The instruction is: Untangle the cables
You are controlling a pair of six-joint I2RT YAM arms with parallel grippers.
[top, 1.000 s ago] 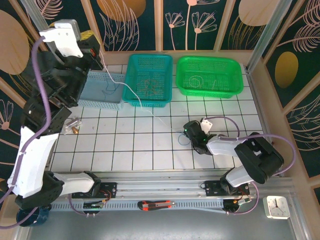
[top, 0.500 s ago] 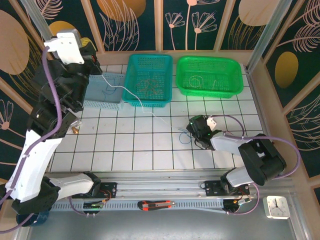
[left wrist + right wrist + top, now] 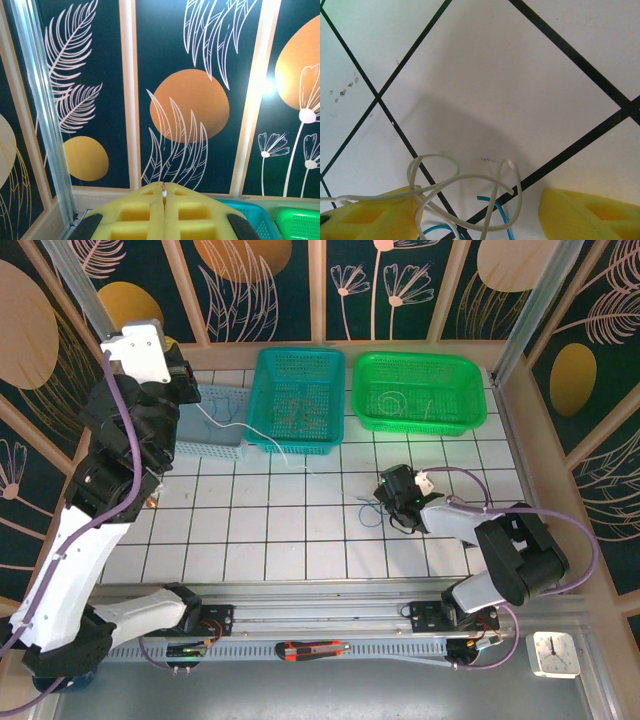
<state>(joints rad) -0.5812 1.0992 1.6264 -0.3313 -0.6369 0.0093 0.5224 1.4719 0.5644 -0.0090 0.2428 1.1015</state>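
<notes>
The cables lie in a small tangle (image 3: 368, 508) on the white tiles; in the right wrist view they are whitish loops (image 3: 465, 192) over a blue wire (image 3: 496, 207). My right gripper (image 3: 387, 500) hangs low over the tangle. It (image 3: 480, 196) is open, its yellow fingers (image 3: 375, 215) standing either side of the loops. My left gripper (image 3: 187, 380) is raised at the far left. It (image 3: 163, 187) is shut on the tip of a white cable (image 3: 262, 432). That cable trails down past the teal basket to the tiles.
Three baskets line the back: blue-grey (image 3: 212, 445), teal (image 3: 262, 430) and green (image 3: 470, 420), the last two with wires inside. Small metal parts (image 3: 150, 500) lie at the left. A box cutter (image 3: 310, 648) and a timer (image 3: 555, 653) sit near the front.
My left gripper has come down and right a little with the white cable, whose far end still lies in the tangle. My right gripper has stayed nearly in place over the tangle.
</notes>
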